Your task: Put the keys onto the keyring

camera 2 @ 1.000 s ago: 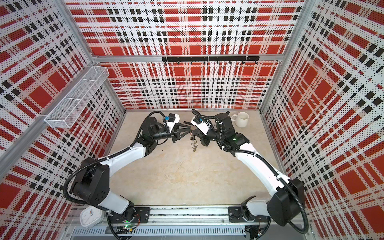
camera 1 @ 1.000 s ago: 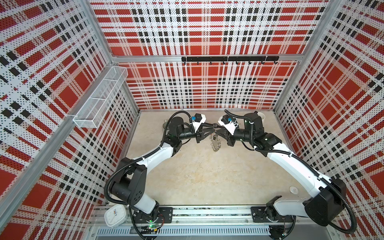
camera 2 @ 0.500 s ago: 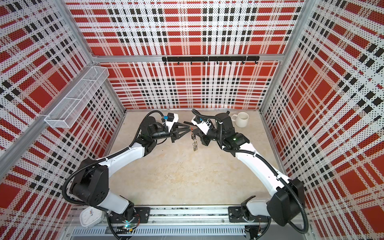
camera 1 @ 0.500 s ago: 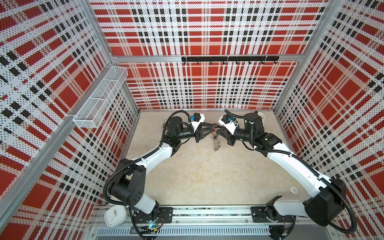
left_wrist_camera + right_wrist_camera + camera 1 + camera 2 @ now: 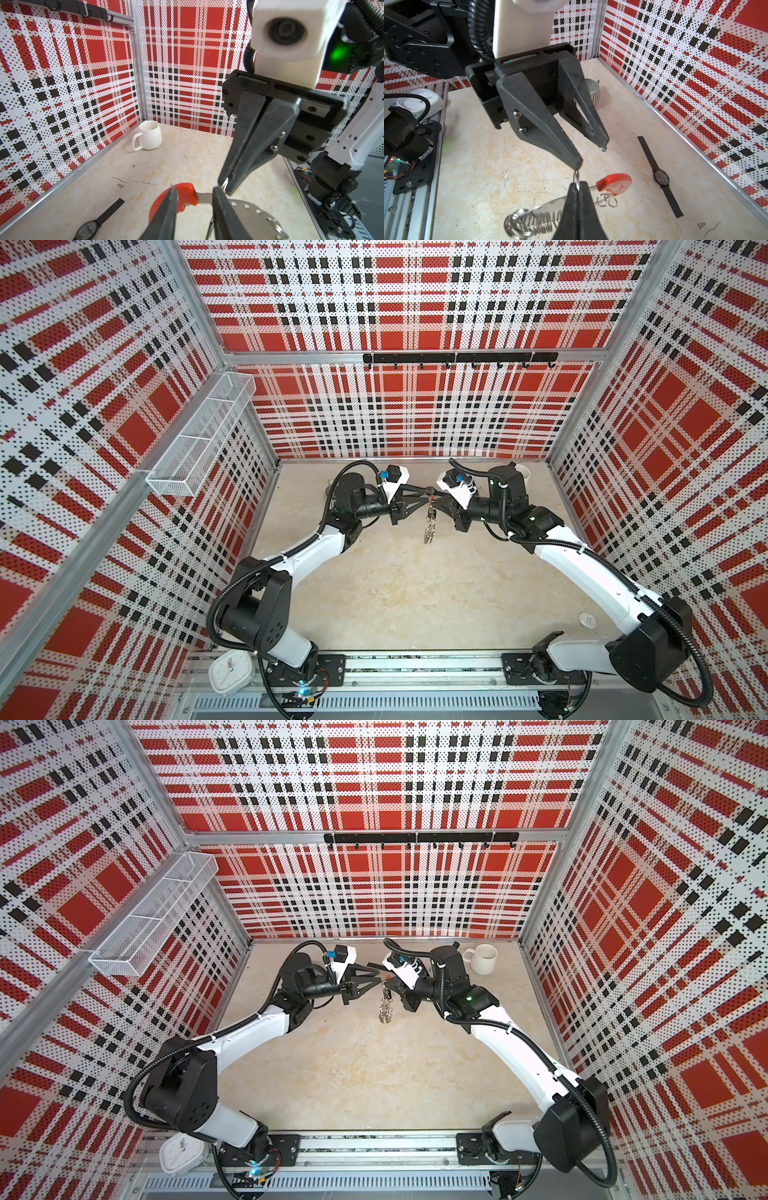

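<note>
The keyring (image 5: 550, 205), a grey crescent plate with a red bar (image 5: 614, 185) and several silver rings (image 5: 529, 222), hangs above the table in mid-air. My right gripper (image 5: 577, 185) is shut on a silver ring (image 5: 576, 177) at its top. My left gripper (image 5: 195, 190) is open, one finger (image 5: 166, 212) in front of the red bar, the other beside the plate's neck. In both top views the two grippers meet tip to tip over the keyring (image 5: 429, 531). Of the keys, only a small dark piece (image 5: 387, 993) shows, too small to tell.
A black wristwatch (image 5: 661, 176) lies flat near the back wall. A white mug (image 5: 484, 959) stands at the back right and a striped cup (image 5: 592, 91) at the back left. A white clock (image 5: 230, 672) sits on the front rail.
The left gripper's jaws have spread a little wider. The keyring still hangs from the right gripper and now looks more edge-on. Both arms have barely moved.
</note>
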Controlling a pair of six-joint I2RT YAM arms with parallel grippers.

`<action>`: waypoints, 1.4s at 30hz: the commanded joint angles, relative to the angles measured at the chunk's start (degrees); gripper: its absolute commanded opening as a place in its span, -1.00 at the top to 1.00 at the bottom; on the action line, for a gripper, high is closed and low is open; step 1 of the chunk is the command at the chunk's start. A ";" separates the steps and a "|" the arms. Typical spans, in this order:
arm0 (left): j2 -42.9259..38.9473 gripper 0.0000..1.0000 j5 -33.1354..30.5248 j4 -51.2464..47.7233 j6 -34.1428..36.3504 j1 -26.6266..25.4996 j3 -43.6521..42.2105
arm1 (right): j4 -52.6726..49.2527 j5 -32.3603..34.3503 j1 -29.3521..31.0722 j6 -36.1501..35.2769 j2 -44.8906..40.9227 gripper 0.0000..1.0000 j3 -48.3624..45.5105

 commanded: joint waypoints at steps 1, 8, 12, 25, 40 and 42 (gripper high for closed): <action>0.31 0.26 3.87 -0.01 -0.39 -1.68 0.13 | 3.91 -0.64 0.38 -0.46 -1.50 1.00 0.08; -0.31 0.31 4.79 0.00 -0.35 -1.09 -0.09 | 4.19 -0.41 0.39 -0.58 -1.73 1.00 -0.20; -0.09 0.40 6.21 -0.04 -0.60 -1.12 -0.24 | 4.73 -0.21 0.40 -0.49 -1.67 1.00 -0.09; 0.99 0.68 6.70 -0.05 -1.15 -1.24 0.96 | 4.47 -2.03 0.45 0.05 -1.76 1.00 -0.28; 1.76 1.00 4.49 0.37 0.15 -2.73 1.61 | 8.11 -2.90 0.39 3.83 -1.75 0.95 -1.80; 2.00 1.00 3.05 1.16 -0.11 -3.04 1.54 | 10.75 -1.32 0.37 6.56 -2.56 0.36 -2.85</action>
